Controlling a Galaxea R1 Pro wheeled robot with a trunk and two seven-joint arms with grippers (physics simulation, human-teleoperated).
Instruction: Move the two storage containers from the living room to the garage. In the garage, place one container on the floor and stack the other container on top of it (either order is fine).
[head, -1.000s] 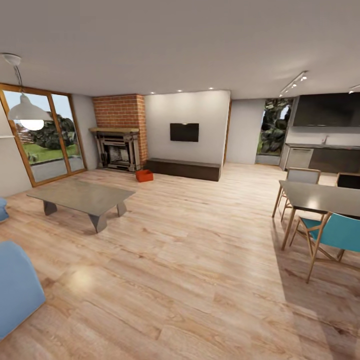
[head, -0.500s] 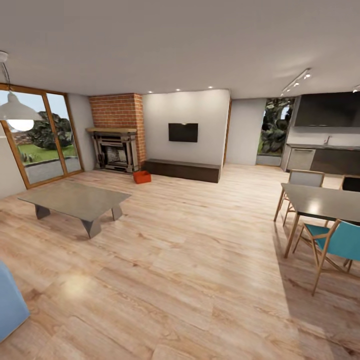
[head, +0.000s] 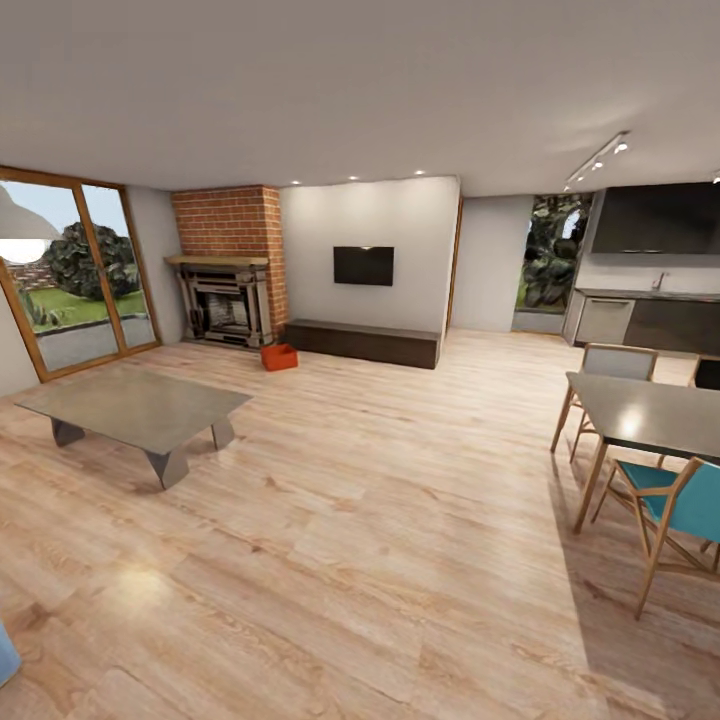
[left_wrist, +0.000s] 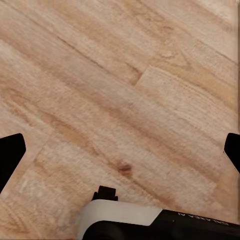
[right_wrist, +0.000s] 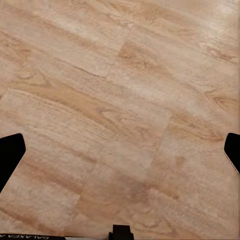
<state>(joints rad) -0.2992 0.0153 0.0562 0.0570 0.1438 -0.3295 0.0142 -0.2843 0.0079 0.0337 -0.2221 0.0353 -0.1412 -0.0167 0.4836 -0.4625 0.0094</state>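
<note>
Far left in the head view, at about 9 o'clock, glazed doors (head: 75, 265) look out on a garden, with a low grey coffee table (head: 135, 405) in front of them. Next, near 11 o'clock, comes the brick fireplace (head: 225, 265). One orange-red storage container (head: 279, 357) sits on the wood plank floor (head: 380, 520) just beside the hearth, at the near end of the long dark cabinet (head: 363, 343). It is far across the room and too small to tell whether a second bin is nested in it or behind it. It probably stands there as the starting point for pickup. A wall TV (head: 363, 265) hangs above the cabinet at 12 o'clock. At 3 o'clock a dining table (head: 645, 410) with a teal chair (head: 675, 505) stands before a dark kitchen counter (head: 660, 310).

The left gripper (left_wrist: 120, 150) shows dark fingers (left_wrist: 10, 155) set wide apart at the frame edges, nothing between them but planks. The right gripper (right_wrist: 120, 150) likewise has its fingers (right_wrist: 10, 156) spread and empty over bare floor, hanging ready while the base is well apart from the bin. By my judgement the fetch has not begun.
</note>
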